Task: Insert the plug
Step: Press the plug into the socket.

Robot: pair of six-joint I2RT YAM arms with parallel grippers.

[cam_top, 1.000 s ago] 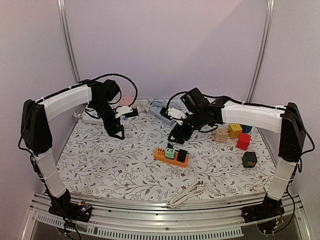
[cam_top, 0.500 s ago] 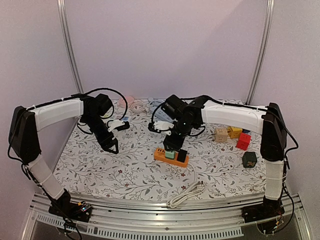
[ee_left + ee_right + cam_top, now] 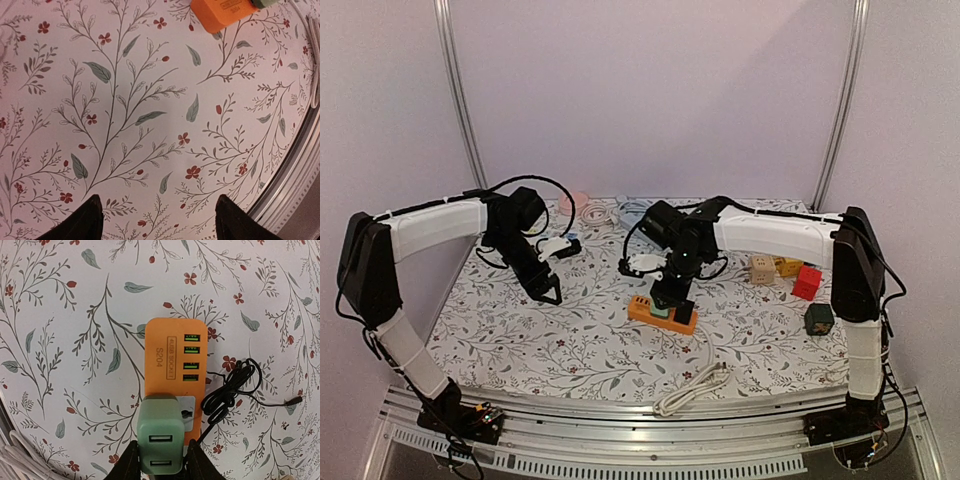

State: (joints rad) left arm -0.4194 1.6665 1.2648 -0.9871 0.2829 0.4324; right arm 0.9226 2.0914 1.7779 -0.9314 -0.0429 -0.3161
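Note:
An orange power strip (image 3: 170,350) with several green USB ports lies on the flowered table cover (image 3: 570,340). A green plug (image 3: 160,435) with two USB slots stands on its near end, over the left part of a white socket face. My right gripper (image 3: 160,462) is shut on the green plug, one finger on each side. From above, the right gripper (image 3: 670,292) stands over the strip (image 3: 655,316), hiding most of the plug. My left gripper (image 3: 550,293) hangs open over bare cover, well left of the strip; its fingertips (image 3: 85,220) hold nothing.
A thin black cable (image 3: 227,390) is bundled right beside the strip. Coloured cubes (image 3: 790,265) and a dark cube (image 3: 818,318) sit to the right. A white cable (image 3: 692,388) lies near the front rail. White strips and cords (image 3: 595,212) lie at the back.
My right arm came down onto the orange strip and its jaws closed on the green plug. My left arm came forward from the back, then held still.

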